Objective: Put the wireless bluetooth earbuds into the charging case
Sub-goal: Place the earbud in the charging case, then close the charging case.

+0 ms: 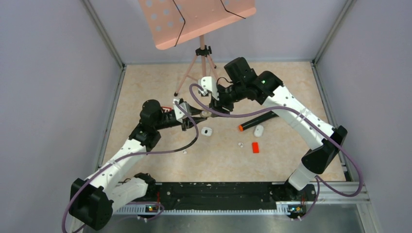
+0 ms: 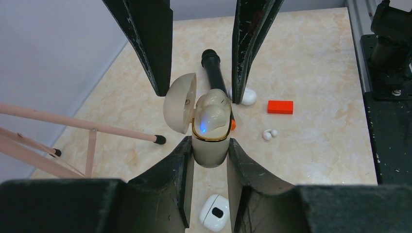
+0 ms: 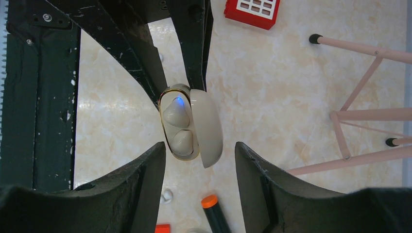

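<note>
My left gripper (image 2: 210, 156) is shut on a cream charging case (image 2: 210, 145) with a gold rim and holds it above the table. Its lid (image 2: 179, 103) hangs open. Two cream earbuds (image 2: 213, 112) sit inside it and a blue light glows. My right gripper (image 3: 200, 154) is open, with a finger on either side of the same case (image 3: 176, 124) and not gripping it. In the top view the case (image 1: 206, 114) is between the two grippers. A loose white earbud (image 2: 268, 134) lies on the table; it also shows in the top view (image 1: 240, 144).
A white closed case (image 1: 207, 131) lies under the held case, another (image 1: 259, 130) beside a black marker with an orange cap (image 1: 256, 121). A red block (image 1: 255, 147) lies near the loose earbud. A pink tripod stand (image 1: 197, 68) stands behind the grippers.
</note>
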Controlling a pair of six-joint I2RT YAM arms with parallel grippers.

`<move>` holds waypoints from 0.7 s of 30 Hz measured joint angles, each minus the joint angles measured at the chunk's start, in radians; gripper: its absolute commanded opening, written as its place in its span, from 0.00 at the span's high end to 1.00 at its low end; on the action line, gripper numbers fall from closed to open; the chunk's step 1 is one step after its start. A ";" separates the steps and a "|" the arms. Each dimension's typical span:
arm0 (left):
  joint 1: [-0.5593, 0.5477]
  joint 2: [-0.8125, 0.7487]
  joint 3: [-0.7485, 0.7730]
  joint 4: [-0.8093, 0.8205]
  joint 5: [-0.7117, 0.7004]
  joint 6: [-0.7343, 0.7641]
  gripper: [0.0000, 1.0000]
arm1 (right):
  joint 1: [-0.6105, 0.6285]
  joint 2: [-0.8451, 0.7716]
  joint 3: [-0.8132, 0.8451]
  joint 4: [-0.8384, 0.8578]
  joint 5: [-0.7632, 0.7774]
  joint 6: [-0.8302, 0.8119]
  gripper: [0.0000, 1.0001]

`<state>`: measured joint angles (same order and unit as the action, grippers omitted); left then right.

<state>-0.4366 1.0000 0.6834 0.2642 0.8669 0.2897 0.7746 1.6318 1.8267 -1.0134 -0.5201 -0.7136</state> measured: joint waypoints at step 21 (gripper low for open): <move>0.000 0.081 0.003 -0.038 -0.153 -0.152 1.00 | -0.014 -0.110 -0.134 0.099 0.116 0.023 0.47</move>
<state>-0.4370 1.0813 0.6868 0.2264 0.7143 0.1375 0.7605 1.5215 1.6932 -0.9142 -0.4042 -0.6903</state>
